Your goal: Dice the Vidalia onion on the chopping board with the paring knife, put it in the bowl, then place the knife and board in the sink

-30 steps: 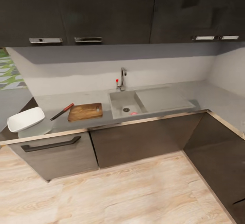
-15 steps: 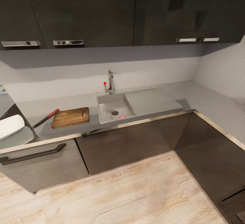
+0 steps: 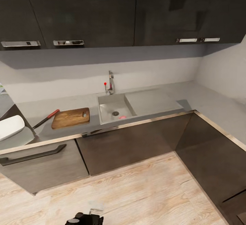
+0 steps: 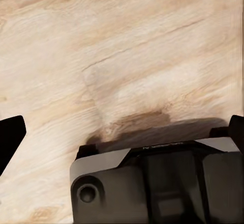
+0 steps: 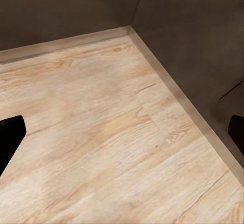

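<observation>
Head view, from where I steer: the grey steel countertop [image 3: 61, 103] runs along the wall and turns a corner at right, over dark cabinets [image 3: 130, 143]. Its sink [image 3: 106, 110] is a rectangular basin with a round drain, a flat drainboard [image 3: 152, 101] alongside and a chrome tap [image 3: 110, 81] with a red knob. A small pinkish thing [image 3: 122, 117], presumably the onion, lies at the basin's near wall. Just left of the sink lies the brown wooden chopping board [image 3: 70, 117], handle slot toward the sink. The red-handled paring knife [image 3: 46, 118] rests on the counter just beside the board's far end. The white bowl [image 3: 10, 127] sits at the picture's left edge.

Left wrist view: the left gripper [image 4: 122, 132] hangs wide apart over pale wooden floor [image 4: 127, 56], holding nothing.

Right wrist view: the right gripper [image 5: 122, 132], likewise spread and unladen, faces the floor where two cabinet bases meet.
</observation>
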Available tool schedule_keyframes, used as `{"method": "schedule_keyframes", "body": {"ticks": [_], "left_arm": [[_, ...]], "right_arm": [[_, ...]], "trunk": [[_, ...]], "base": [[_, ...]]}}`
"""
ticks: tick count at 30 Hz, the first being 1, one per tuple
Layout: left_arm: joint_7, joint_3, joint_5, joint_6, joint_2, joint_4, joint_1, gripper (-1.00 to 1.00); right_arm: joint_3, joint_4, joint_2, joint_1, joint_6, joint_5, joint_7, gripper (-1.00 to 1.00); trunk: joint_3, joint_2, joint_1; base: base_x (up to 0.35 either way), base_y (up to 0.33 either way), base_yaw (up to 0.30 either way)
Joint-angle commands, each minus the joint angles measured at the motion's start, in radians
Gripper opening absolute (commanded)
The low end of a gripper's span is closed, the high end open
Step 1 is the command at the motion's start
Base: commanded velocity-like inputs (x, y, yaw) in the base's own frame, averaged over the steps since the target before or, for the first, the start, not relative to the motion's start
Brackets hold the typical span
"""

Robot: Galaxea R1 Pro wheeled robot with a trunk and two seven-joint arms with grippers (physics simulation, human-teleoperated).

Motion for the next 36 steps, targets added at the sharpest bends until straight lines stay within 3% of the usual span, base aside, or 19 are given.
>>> {"method": "schedule_keyframes", "body": {"ticks": [1,2,5,8,15,16,18,24,25,28,32,33,36], "left_arm": [[0.006,-0.006,-0.015,0.048,-0.011,-0.043,-0.001,1.00],[0.006,-0.007,-0.025,0.067,-0.016,-0.063,-0.001,1.00],[0.005,-0.012,-0.096,0.142,-0.045,-0.190,-0.004,1.00],[0.005,-0.015,-0.118,0.156,-0.055,-0.222,-0.015,1.00],[0.005,-0.019,-0.133,0.233,-0.064,-0.242,-0.141,1.00],[0.005,-0.019,-0.133,0.266,-0.065,-0.244,-0.218,1.00],[0.004,-0.019,-0.133,0.274,-0.066,-0.244,-0.252,1.00],[0.001,-0.019,-0.099,0.298,-0.068,-0.244,-0.463,1.00],[0.001,-0.019,-0.057,0.302,-0.071,-0.243,-0.544,1.00],[0.001,-0.019,-0.011,0.304,-0.072,-0.234,-0.640,1.00],[0.001,-0.019,0.010,0.305,-0.072,-0.207,-0.747,1.00],[0.000,-0.019,0.013,0.305,-0.072,-0.187,-0.807,1.00],[0.000,-0.019,0.014,0.305,-0.072,-0.149,-0.865,1.00]], "right_arm": [[-0.005,0.000,0.000,-0.001,-0.001,0.011,-0.007,1.00],[-0.005,0.000,0.000,-0.001,-0.001,0.011,-0.007,1.00],[-0.005,0.001,0.000,-0.001,0.000,0.011,-0.007,1.00],[-0.005,0.001,0.000,-0.001,0.001,0.011,-0.007,1.00],[-0.005,0.001,0.000,-0.001,0.002,0.011,-0.007,1.00],[-0.005,0.001,0.000,-0.001,0.002,0.011,-0.007,1.00],[-0.006,0.001,0.000,-0.001,0.002,0.011,-0.007,1.00],[-0.006,0.002,-0.001,-0.001,0.002,0.010,-0.007,1.00],[-0.007,0.002,-0.001,-0.001,0.002,0.010,-0.007,1.00],[-0.007,0.002,-0.001,-0.001,0.002,0.010,-0.007,1.00],[-0.007,0.002,-0.001,-0.001,0.002,0.010,-0.007,1.00],[-0.007,0.002,-0.001,-0.001,0.002,0.010,-0.007,1.00],[-0.006,0.002,-0.001,-0.001,0.002,0.010,-0.007,1.00]], "trunk": [[-0.002,-0.002,0.001],[-0.002,-0.002,0.001],[-0.002,-0.002,0.001],[-0.002,-0.002,0.001],[-0.002,-0.002,0.001],[-0.002,-0.002,0.001],[-0.002,-0.002,0.001],[-0.002,-0.002,0.001],[-0.002,-0.002,0.001],[-0.002,-0.002,0.001],[-0.002,-0.002,0.001],[-0.002,-0.002,0.001],[-0.002,-0.002,0.001]], "base": [[0.000,0.000,0.000],[0.000,0.000,0.000],[0.000,0.000,0.000],[0.000,0.000,0.000],[0.000,0.000,0.000],[0.000,0.000,0.000],[0.000,0.000,0.000],[0.000,0.000,0.000],[0.000,0.000,0.000],[0.000,0.000,0.000],[0.000,0.000,0.000],[0.000,0.000,0.000],[0.000,0.000,0.000]]}}
